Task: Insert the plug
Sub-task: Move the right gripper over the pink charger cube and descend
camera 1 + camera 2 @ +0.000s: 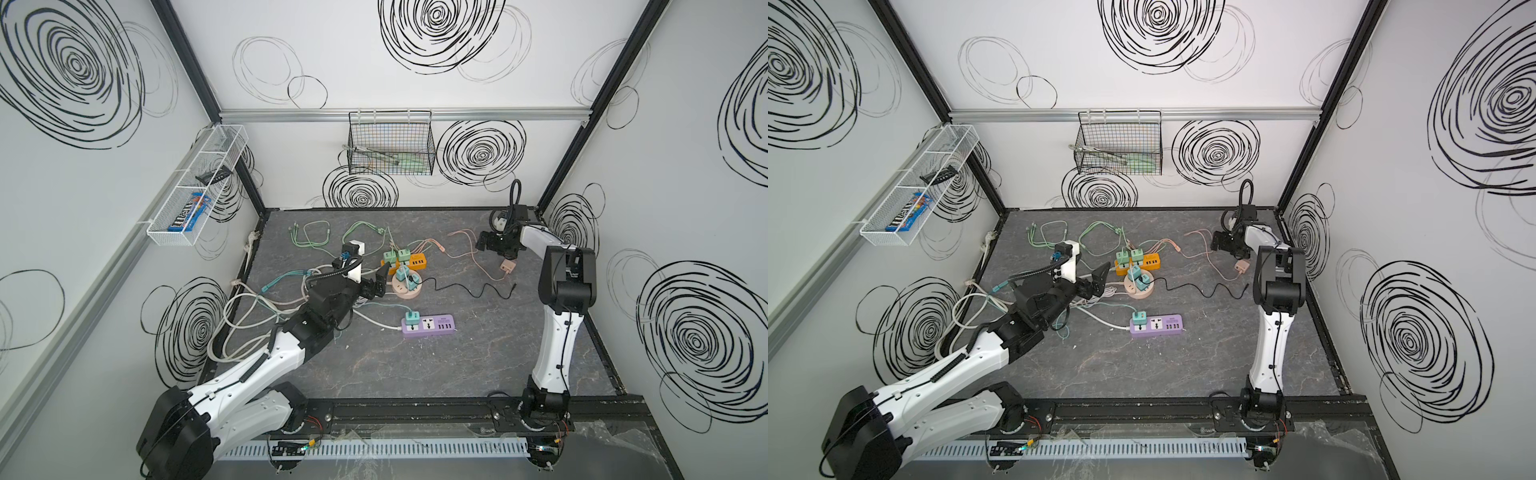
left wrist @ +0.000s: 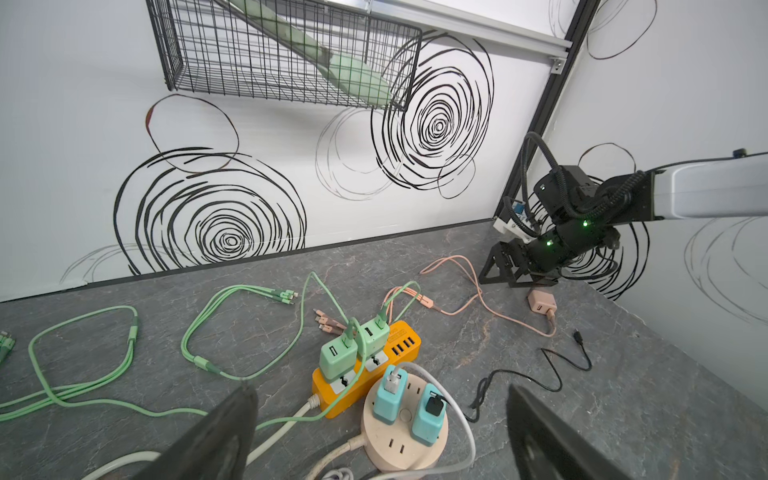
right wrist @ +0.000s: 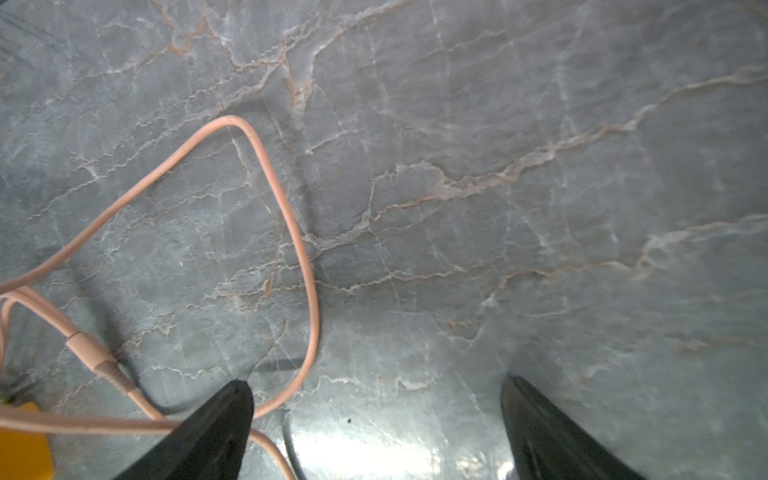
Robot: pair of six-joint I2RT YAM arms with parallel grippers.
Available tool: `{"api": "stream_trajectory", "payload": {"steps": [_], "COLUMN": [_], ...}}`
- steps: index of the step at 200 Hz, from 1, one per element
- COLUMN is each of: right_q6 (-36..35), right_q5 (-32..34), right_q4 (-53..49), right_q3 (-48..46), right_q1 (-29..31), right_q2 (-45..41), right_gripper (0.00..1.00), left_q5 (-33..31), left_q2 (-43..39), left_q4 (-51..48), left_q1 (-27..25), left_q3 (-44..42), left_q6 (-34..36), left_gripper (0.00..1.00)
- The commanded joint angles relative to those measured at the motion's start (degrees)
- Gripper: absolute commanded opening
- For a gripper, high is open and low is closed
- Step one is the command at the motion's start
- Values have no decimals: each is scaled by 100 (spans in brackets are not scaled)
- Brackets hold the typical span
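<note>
- Your left gripper (image 1: 379, 281) stands wide open and empty; the round beige power strip (image 1: 405, 294) sits at its 3 o'clock in both top views.
- Your right gripper (image 1: 482, 244) is spread wide too, holding nothing.
- The pale pink square plug adapter (image 1: 507, 266) lies loose on the grey marbled counter (image 1: 415, 374), at 4 o'clock from the right gripper.

Both top views look down on the whole table (image 1: 415, 374); both wrist views sit close above it.

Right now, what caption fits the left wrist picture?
Open left gripper facing a round beige hub and an orange power strip, both holding chargers.
</note>
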Motion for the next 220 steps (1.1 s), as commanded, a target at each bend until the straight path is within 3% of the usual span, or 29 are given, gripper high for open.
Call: {"api": "stream_trajectory", "payload": {"steps": [1,41,102,169,220], "right_q6": [-13,199,179,663,1132], "right_q5": [532,1030,1226,152,-832], "right_q4": [-254,-289,-307,167,566], "right_q3": [-119,-477,-1279,-3132,-4102], "right_q1": [-39,-95,-248,-163,400], "right_q2": [-41,-346,-913,-2225,-3029], "right_gripper": [97,97,97,97,97], "left_q5": [67,95,117,178,163], "left_q2": [113,212,347,491,548], "left_q4": [131,49,-146,-73,-76], "left_q1": [40,44,41,53,61], "left_q3": [201,272,463,461,448], "left_q6": [-87,-88,-69,-196,-237], "left_gripper": [96,96,96,96,96]}}
